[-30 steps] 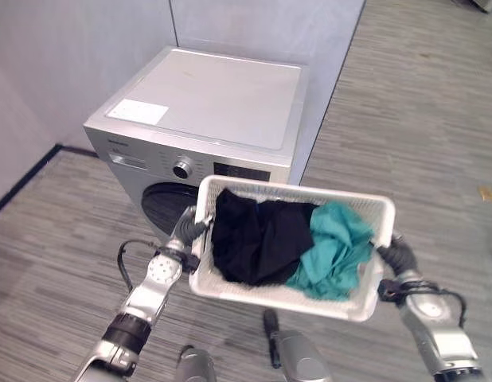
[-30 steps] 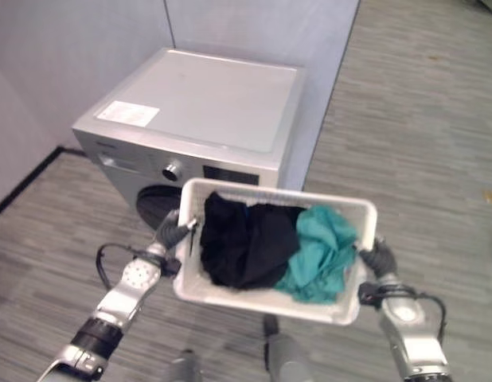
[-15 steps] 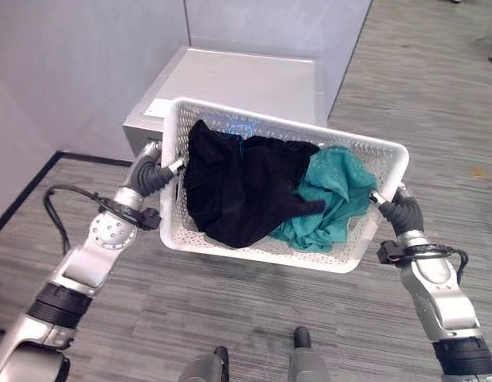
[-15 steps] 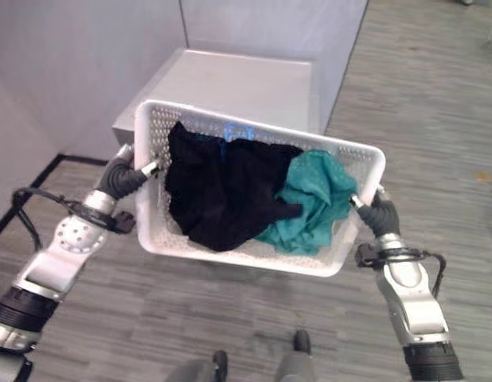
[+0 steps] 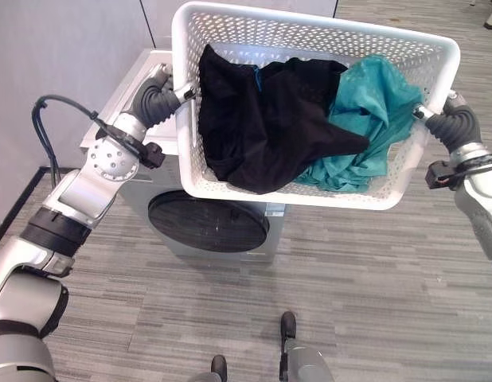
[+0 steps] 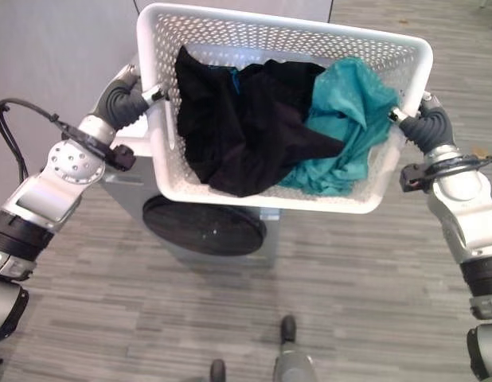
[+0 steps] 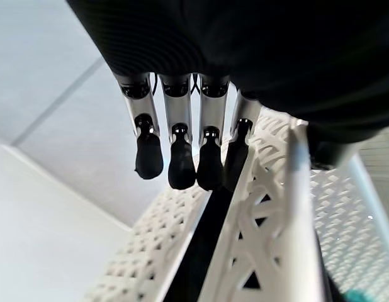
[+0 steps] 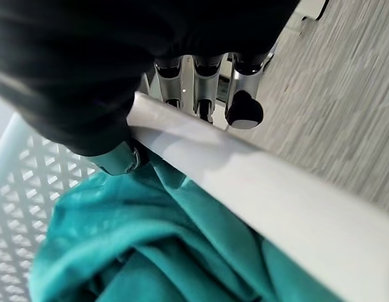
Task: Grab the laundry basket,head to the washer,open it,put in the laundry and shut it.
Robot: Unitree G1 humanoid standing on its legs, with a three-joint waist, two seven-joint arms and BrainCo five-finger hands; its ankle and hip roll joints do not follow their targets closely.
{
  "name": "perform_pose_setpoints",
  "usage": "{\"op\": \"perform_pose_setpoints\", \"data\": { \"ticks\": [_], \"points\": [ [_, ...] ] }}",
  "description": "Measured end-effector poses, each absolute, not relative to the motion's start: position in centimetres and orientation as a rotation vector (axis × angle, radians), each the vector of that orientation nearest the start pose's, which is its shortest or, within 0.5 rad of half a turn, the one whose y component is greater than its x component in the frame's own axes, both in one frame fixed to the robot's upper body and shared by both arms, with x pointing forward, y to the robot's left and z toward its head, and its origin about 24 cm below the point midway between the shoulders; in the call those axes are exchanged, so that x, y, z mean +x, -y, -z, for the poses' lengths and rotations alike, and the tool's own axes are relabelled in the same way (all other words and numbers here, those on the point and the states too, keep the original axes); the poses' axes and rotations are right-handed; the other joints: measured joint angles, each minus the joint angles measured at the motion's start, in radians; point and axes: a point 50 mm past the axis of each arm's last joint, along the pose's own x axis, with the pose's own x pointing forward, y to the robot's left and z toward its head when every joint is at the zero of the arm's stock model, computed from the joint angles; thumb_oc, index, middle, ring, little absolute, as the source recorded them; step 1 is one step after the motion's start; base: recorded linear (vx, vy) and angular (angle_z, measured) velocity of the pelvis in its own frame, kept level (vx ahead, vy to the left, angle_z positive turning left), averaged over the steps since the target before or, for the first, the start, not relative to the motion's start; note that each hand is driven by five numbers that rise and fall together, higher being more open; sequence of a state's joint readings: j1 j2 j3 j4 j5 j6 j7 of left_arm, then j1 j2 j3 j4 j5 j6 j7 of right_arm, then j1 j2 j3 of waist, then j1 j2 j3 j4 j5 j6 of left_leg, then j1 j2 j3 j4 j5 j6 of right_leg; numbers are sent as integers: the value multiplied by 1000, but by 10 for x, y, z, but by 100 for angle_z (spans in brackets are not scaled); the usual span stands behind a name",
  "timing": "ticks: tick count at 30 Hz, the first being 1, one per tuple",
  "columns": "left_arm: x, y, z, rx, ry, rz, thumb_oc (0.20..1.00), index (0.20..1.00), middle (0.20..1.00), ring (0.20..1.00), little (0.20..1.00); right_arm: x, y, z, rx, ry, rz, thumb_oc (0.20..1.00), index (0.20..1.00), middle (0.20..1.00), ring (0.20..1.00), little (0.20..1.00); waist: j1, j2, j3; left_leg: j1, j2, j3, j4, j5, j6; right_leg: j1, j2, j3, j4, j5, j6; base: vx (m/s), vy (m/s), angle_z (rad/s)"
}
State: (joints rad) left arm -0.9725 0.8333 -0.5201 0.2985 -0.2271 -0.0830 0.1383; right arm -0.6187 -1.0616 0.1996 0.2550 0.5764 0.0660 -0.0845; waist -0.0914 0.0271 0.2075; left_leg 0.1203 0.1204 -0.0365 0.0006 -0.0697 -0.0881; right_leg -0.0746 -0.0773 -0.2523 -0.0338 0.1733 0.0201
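Eye views: basket [image 5: 310, 187] held high over the washer [image 5: 210, 227], door shut; left hand [image 5: 154, 99] and right hand [image 6: 425, 127] on opposite ends hold it tilted toward the robot (laundry [image 5: 286, 119] still in).

Left wrist: fingers [image 7: 182, 163] hang straight outside the rim, thumb grip unclear.

Right wrist: fingers [image 8: 207, 104] hooked under the rim, thumb clamping.

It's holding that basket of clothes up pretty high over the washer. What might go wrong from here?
The white basket tilts toward the robot, so the black garment or teal cloth might slide out. The left hand and right hand grip only its end rims; a slip could drop it. The washer's door is shut.
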Motion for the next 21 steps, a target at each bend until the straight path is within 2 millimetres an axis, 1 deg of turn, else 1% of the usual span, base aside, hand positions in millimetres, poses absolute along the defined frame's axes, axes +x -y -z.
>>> {"op": "perform_pose_setpoints", "data": {
  "ticks": [1,2,3,4,5,6,7,8,9,10,11,12,13,14,15,16,17,18,19,20,21],
  "points": [
    [363,-178,-274,737,584,109,200,200,200,200,200,325,302,-246,-481,260,143,200,200,200,200,200,-12,-13,8,-59,5,-6,133,-16,-39,3,2,-7,26,-41,-16,202,-331,53],
    [364,-175,-272,723,577,114,200,200,200,200,200,326,302,-248,-488,257,140,200,200,200,200,200,-3,-26,12,-132,2,-2,292,-25,-43,11,13,-18,36,-61,-31,69,-165,18],
    [365,-176,-271,724,568,110,200,200,200,200,200,327,301,-249,-490,256,138,200,200,200,200,200,3,-34,15,-158,0,-9,365,-21,-44,11,15,-9,49,-77,-39,83,-149,-34],
    [368,-182,-268,729,539,88,200,200,200,200,200,333,295,-249,-502,249,121,200,200,200,200,200,30,-49,24,-225,14,-57,565,-3,-58,24,30,7,89,-101,-61,135,-124,-39],
    [369,-186,-268,733,529,78,200,200,200,200,200,334,292,-248,-498,248,111,200,200,200,200,200,35,-58,29,-256,17,-73,636,1,-53,47,42,1,83,-113,-81,232,-120,-8],
    [371,-188,-273,733,532,64,200,200,200,200,200,340,287,-242,-472,234,113,200,200,200,200,200,26,-96,46,-335,28,-66,719,64,-38,72,45,0,103,-176,-114,240,-17,17],
    [370,-187,-279,735,545,59,200,200,200,200,200,344,284,-241,-464,224,113,200,200,200,200,200,34,-125,59,-370,48,-33,718,56,-26,80,41,-3,99,-178,-116,237,97,13],
    [370,-191,-282,737,543,42,200,200,200,200,200,345,281,-243,-463,234,108,200,200,200,200,200,41,-137,61,-392,60,-33,663,59,-29,81,43,-4,98,-172,-114,256,134,-18],
    [370,-195,-285,729,539,32,200,200,200,200,200,347,276,-247,-461,249,98,200,200,200,200,200,50,-138,62,-397,80,-31,532,58,-32,83,50,1,96,-170,-105,276,178,-17],
    [370,-198,-287,734,536,17,200,200,200,200,200,350,272,-248,-452,255,94,200,200,200,200,200,51,-135,62,-375,99,-34,372,70,-48,90,59,4,94,-173,-97,197,107,-18],
    [370,-200,-289,738,536,7,200,200,200,200,200,353,269,-246,-445,250,91,200,200,200,200,200,54,-131,61,-351,120,-36,213,84,-74,102,73,12,91,-177,-91,185,116,-17],
    [370,-201,-291,742,540,2,200,200,200,200,200,356,266,-244,-446,240,86,200,200,200,200,200,57,-129,61,-327,138,-38,96,95,-91,115,83,20,87,-183,-82,257,148,-33],
    [371,-203,-293,743,540,-18,200,200,200,200,200,358,264,-244,-449,235,80,200,200,200,200,200,70,-124,65,-316,149,-66,2,115,-110,149,95,35,69,-186,-81,343,242,-42],
    [372,-204,-290,749,529,-22,200,200,200,200,200,360,262,-244,-450,233,75,200,200,200,200,200,78,-118,63,-309,150,-93,-22,120,-117,168,100,49,55,-189,-79,323,257,-42],
    [373,-204,-288,754,522,-23,200,200,200,200,200,361,262,-244,-452,230,77,200,200,200,200,200,79,-113,63,-311,148,-101,-33,122,-121,188,102,53,39,-191,-77,162,151,-24],
    [374,-203,-287,761,519,-18,200,200,200,200,200,361,263,-242,-451,225,81,200,200,200,200,200,78,-110,63,-310,145,-88,-30,127,-117,212,100,54,23,-194,-71,243,259,-17],
    [374,-202,-286,765,515,-16,200,200,200,200,200,361,263,-241,-451,222,82,200,200,200,200,200,77,-103,61,-307,135,-84,-16,149,-94,237,94,59,12,-198,-61,177,192,-19],
    [374,-202,-284,770,513,-18,200,200,200,200,200,361,263,-240,-447,220,82,200,200,200,200,200,77,-98,58,-308,125,-65,33,153,-89,255,86,65,4,-205,-43,260,321,-19],
    [375,-201,-281,765,507,-14,200,200,200,200,200,361,264,-239,-446,218,87,200,200,200,200,200,72,-76,47,-295,113,-45,51,171,-64,262,83,68,11,-220,-26,229,329,-15],
    [375,-198,-279,766,506,-2,200,200,200,200,200,360,268,-243,-462,221,100,200,200,200,200,200,73,-34,33,-268,113,-40,51,217,-25,271,87,80,14,-229,-7,296,443,-22],
    [376,-197,-277,789,496,6,200,200,200,200,200,360,268,-243,-467,223,107,200,200,200,200,200,78,6,9,-237,96,-31,39,210,-50,273,85,97,19,-239,15,269,417,-25]
  ]
}}
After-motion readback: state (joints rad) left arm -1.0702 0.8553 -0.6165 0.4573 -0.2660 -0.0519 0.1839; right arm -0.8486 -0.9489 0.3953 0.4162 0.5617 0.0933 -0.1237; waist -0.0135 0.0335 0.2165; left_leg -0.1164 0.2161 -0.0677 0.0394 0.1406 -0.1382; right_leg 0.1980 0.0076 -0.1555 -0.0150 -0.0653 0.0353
